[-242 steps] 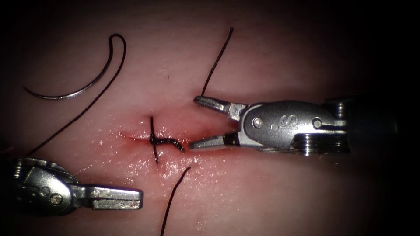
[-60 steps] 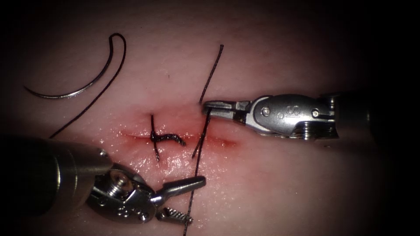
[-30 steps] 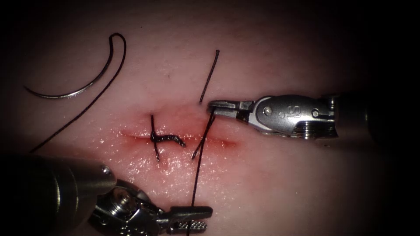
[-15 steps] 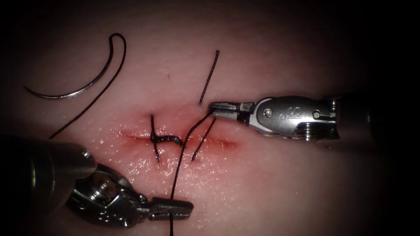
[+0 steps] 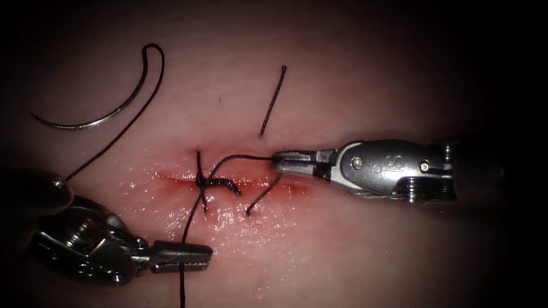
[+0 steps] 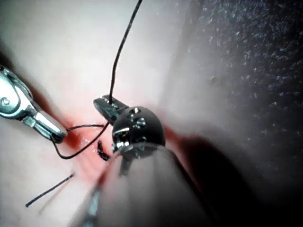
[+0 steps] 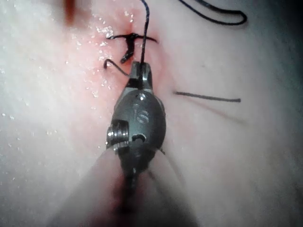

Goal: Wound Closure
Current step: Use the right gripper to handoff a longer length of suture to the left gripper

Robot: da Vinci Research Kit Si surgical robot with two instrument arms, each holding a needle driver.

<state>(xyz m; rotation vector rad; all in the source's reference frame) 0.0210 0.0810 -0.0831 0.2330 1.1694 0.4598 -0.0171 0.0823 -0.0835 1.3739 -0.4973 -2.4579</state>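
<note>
You have one knotted stitch [image 5: 217,183] across the cut [image 5: 228,181] in the tissue [image 5: 354,251], both claws, left [image 5: 181,256] and right [image 5: 285,162], clenched on the thread [image 5: 197,211] beside it, the needle [image 5: 94,108] lying free upper left, further stitches seemingly remaining.

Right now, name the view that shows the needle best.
The endoscope view: the needle lies free on the tissue, left of the cut, its whole curve visible. The right wrist view catches the dark thread loop beside it.
</note>
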